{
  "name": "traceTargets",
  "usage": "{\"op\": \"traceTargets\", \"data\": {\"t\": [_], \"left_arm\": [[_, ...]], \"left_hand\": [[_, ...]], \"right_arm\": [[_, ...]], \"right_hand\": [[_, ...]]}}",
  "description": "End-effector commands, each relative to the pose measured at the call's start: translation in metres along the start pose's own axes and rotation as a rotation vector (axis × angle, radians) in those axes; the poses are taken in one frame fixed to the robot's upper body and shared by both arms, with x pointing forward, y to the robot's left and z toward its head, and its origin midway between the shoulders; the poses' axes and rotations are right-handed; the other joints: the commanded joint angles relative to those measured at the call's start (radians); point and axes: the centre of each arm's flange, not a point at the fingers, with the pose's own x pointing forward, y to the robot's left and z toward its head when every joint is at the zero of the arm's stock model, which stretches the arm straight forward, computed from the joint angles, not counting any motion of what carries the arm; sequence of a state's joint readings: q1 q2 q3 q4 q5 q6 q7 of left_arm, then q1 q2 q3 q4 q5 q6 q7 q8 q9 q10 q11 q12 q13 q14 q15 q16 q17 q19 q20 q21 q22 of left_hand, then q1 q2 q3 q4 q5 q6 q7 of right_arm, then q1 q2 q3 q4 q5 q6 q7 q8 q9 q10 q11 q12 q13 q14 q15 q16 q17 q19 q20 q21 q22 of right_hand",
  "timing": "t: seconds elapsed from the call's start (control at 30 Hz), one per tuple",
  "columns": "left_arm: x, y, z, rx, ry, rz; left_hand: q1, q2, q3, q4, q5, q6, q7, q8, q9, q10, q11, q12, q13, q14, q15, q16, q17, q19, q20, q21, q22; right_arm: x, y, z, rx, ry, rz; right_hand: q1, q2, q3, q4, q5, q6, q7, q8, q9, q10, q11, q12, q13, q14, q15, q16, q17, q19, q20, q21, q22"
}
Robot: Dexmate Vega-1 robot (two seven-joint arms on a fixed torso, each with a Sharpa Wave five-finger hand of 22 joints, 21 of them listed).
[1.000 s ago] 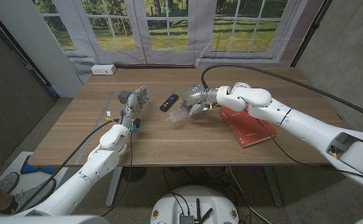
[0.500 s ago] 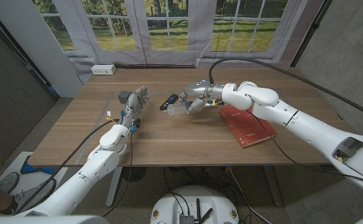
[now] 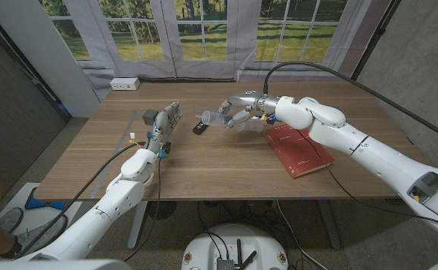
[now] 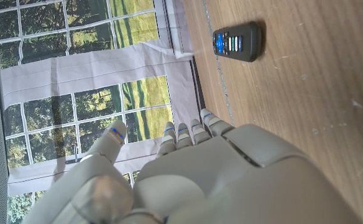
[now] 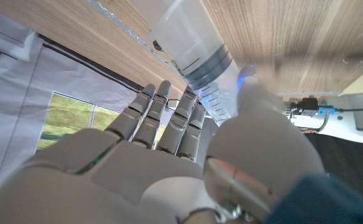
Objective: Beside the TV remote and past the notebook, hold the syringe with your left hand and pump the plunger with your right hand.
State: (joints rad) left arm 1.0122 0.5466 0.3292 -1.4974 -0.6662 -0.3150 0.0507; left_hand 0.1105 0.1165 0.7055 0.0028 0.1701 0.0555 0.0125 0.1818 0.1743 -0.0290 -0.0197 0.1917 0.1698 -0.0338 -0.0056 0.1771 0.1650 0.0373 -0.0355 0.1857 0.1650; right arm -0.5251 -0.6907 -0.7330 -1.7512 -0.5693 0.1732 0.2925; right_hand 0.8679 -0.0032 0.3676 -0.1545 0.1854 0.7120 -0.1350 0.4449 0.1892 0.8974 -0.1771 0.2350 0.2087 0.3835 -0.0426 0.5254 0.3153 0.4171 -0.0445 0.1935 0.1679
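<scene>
My right hand (image 3: 239,112) holds the clear syringe (image 3: 210,119) off the table, its free end pointing toward my left hand. In the right wrist view the syringe's barrel (image 5: 192,45) with its dark plunger seal lies between the thumb and fingers of the right hand (image 5: 163,162). The black TV remote (image 3: 199,128) lies on the wood just below the syringe, and also shows as the remote (image 4: 237,41) in the left wrist view. My left hand (image 3: 163,124) stands at the table's left with fingers apart, holding nothing. The red notebook (image 3: 298,150) lies under my right forearm.
A white power strip (image 3: 124,84) sits on the table's far left corner, below the windows and curtain. Bare wooden tabletop (image 3: 204,169) stretches across the near middle. Cables trail from both arms.
My right hand has lifted the syringe from the table by the notebook, nearly straight up. The left hand has stayed put.
</scene>
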Motion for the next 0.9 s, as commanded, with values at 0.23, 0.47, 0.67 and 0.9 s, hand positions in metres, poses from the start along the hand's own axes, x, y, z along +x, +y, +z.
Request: {"op": "traceTargets", "data": {"t": [0.23, 0.47, 0.67, 0.9], "left_arm": [[0.010, -0.007, 0.000, 0.000, -0.002, -0.025], [0.011, -0.010, -0.001, -0.001, 0.009, -0.035], [0.013, -0.013, 0.000, 0.012, 0.015, -0.051], [0.016, -0.015, 0.002, 0.015, 0.014, -0.063]], "left_hand": [[0.004, 0.067, 0.001, 0.002, 0.004, 0.008, -0.001, 0.001, 0.002, 0.007, -0.004, -0.001, 0.005, 0.003, 0.001, 0.001, 0.003, 0.010, -0.009, 0.007, 0.005], [0.004, 0.067, 0.001, 0.002, 0.004, 0.009, -0.002, 0.001, 0.002, 0.006, -0.004, -0.001, 0.005, 0.002, 0.000, 0.001, 0.003, 0.012, -0.006, 0.007, 0.005], [0.005, 0.067, 0.001, 0.001, 0.004, 0.009, -0.003, 0.001, 0.002, 0.007, -0.004, -0.001, 0.005, 0.002, 0.000, 0.001, 0.003, 0.014, -0.003, 0.008, 0.005], [0.005, 0.067, 0.001, 0.001, 0.004, 0.008, -0.002, 0.001, 0.002, 0.006, -0.004, -0.001, 0.005, 0.001, 0.000, 0.000, 0.003, 0.014, -0.002, 0.008, 0.005]], "right_arm": [[-0.014, -0.019, -0.014, 0.239, 0.059, -0.079], [-0.016, -0.018, -0.019, 0.338, 0.087, -0.082], [-0.016, -0.018, -0.023, 0.409, 0.112, -0.081], [-0.019, -0.018, -0.030, 0.483, 0.137, -0.109]], "right_hand": [[0.037, 0.078, -0.003, 0.009, 0.007, 0.160, -0.085, -0.002, 0.001, 0.060, -0.044, 0.006, 0.000, 0.027, -0.146, 0.001, 0.000, 0.012, -0.011, 0.003, 0.000], [0.019, 0.073, -0.010, 0.013, 0.008, 0.164, -0.085, -0.007, -0.001, 0.067, -0.043, 0.006, 0.001, 0.042, -0.142, 0.000, -0.004, 0.018, -0.003, 0.003, 0.000], [0.008, 0.072, -0.014, 0.014, 0.009, 0.170, -0.084, -0.011, -0.002, 0.075, -0.042, 0.006, 0.001, 0.057, -0.144, 0.003, -0.004, 0.024, 0.003, 0.004, 0.000], [-0.006, 0.075, -0.018, 0.017, 0.013, 0.184, -0.083, -0.014, -0.003, 0.088, -0.041, 0.008, 0.002, 0.081, -0.146, 0.007, -0.005, 0.031, 0.008, 0.005, 0.000]]}}
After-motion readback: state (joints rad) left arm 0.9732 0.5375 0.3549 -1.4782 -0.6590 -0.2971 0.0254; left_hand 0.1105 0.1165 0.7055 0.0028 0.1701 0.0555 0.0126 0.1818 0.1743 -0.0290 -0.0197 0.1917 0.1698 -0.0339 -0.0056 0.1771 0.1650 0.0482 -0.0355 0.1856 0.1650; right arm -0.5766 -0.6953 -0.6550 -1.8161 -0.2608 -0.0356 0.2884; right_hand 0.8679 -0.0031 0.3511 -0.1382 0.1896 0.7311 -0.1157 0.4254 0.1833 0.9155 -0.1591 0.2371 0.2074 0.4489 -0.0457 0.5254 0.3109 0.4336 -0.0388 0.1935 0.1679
